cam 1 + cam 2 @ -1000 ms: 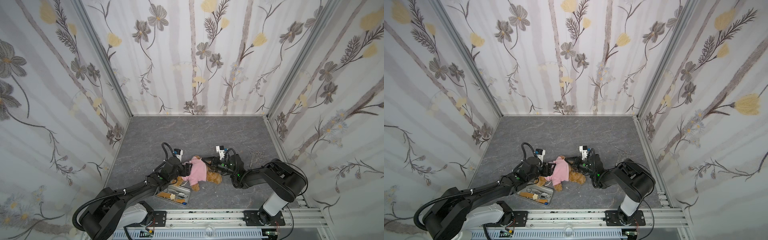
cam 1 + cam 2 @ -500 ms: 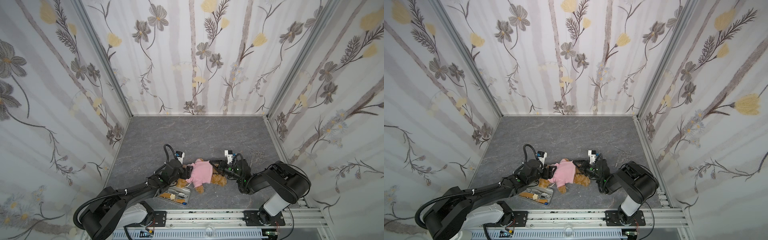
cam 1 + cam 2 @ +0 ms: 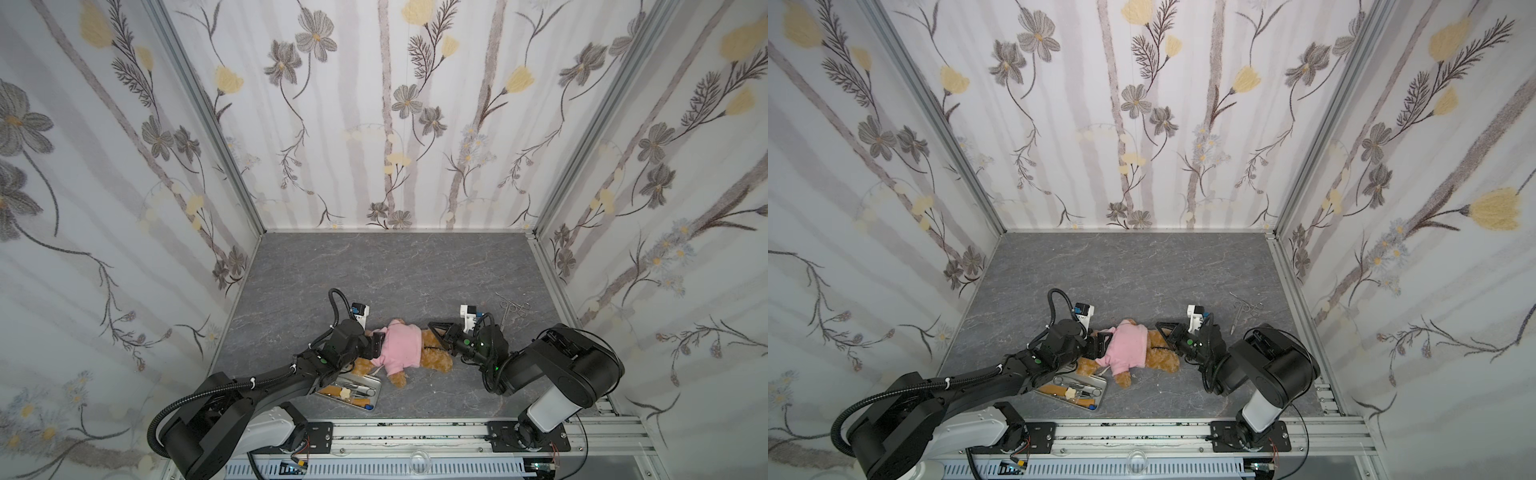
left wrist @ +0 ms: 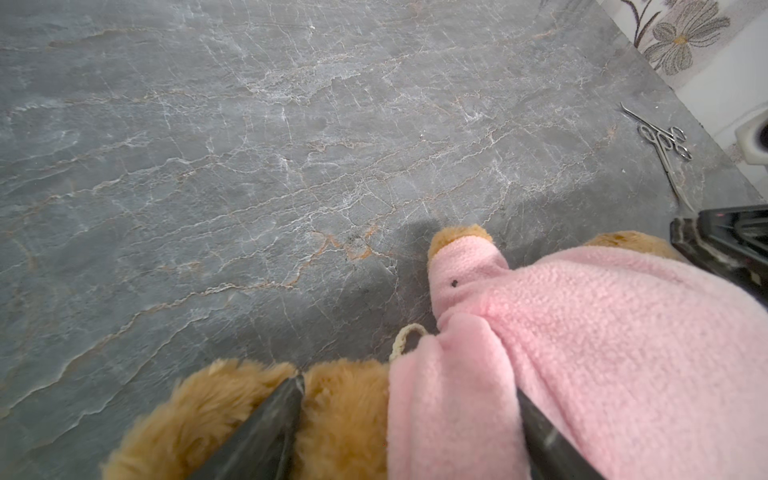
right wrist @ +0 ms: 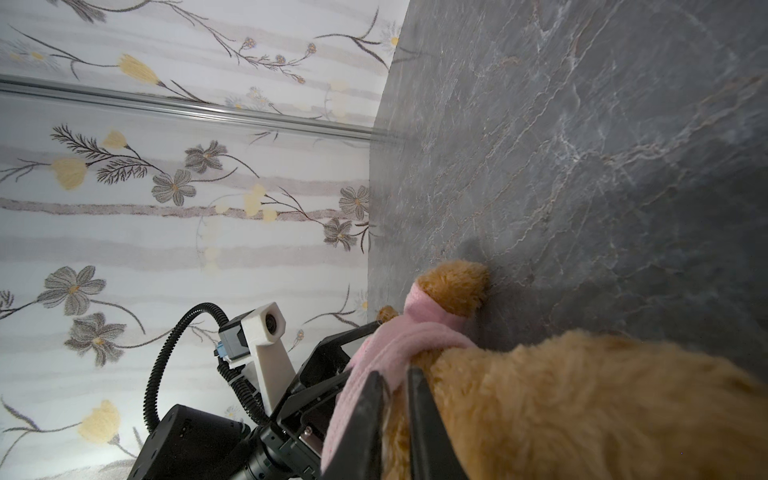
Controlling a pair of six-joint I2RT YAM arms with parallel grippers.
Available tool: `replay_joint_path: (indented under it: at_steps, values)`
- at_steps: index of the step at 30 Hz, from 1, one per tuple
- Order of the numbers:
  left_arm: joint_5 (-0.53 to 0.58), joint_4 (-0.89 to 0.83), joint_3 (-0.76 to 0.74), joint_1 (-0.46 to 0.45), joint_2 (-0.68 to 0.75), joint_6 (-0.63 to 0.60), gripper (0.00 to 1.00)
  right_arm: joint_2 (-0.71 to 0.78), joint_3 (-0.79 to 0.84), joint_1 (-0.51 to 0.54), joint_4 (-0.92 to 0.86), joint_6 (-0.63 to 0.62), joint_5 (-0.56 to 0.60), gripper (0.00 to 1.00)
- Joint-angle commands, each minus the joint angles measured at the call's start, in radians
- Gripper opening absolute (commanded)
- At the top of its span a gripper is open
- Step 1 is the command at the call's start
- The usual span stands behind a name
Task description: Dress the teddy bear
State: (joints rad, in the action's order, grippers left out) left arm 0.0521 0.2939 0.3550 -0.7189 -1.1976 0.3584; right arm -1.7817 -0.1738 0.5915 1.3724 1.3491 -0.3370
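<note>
The teddy bear [image 3: 434,359] [image 3: 1160,359] lies flat on the grey floor with a pink shirt [image 3: 401,347] [image 3: 1127,345] over its body. My left gripper [image 3: 376,345] [image 3: 1102,345] [image 4: 409,386] sits at its head end. Those jaws stand wide and press on the fur [image 4: 340,415] and the shirt's collar [image 4: 436,415]. My right gripper [image 3: 432,328] [image 3: 1160,328] [image 5: 395,372] is at the bear's lower end, by the shirt's hem [image 5: 399,340]. Its fingers are a narrow gap apart, with fur [image 5: 582,407] showing between them.
A metal tray [image 3: 377,388] [image 3: 1104,388] of small tools lies just in front of the bear, under my left arm. Steel forceps [image 3: 513,309] [image 3: 1244,309] [image 4: 665,143] lie on the floor at the back right. Patterned walls close in three sides.
My right gripper has shifted right, drawing the shirt's hem down the bear's body, and its jaws have parted a little. The left gripper has barely moved.
</note>
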Motion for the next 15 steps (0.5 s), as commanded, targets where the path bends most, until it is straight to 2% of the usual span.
replay_joint_path:
  at_steps: [1,5,7,12,15]
  values:
    - [0.011,-0.090,-0.002,-0.002,-0.003,-0.010,0.76,0.039,-0.024,0.016,-0.065,-0.070,0.004,0.22]
    - [0.014,-0.090,-0.001,-0.004,0.001,-0.008,0.76,0.115,-0.064,0.048,-0.211,-0.170,0.011,0.29]
    - [0.014,-0.090,0.004,-0.005,0.003,-0.004,0.76,0.170,-0.113,0.079,-0.373,-0.268,0.034,0.34]
    - [0.002,-0.087,0.074,-0.004,0.004,-0.009,0.79,0.280,-0.257,0.164,-0.833,-0.561,0.209,0.39]
    - [-0.001,-0.081,0.153,-0.004,0.006,-0.023,0.82,0.297,-0.265,0.167,-0.935,-0.644,0.255,0.38]
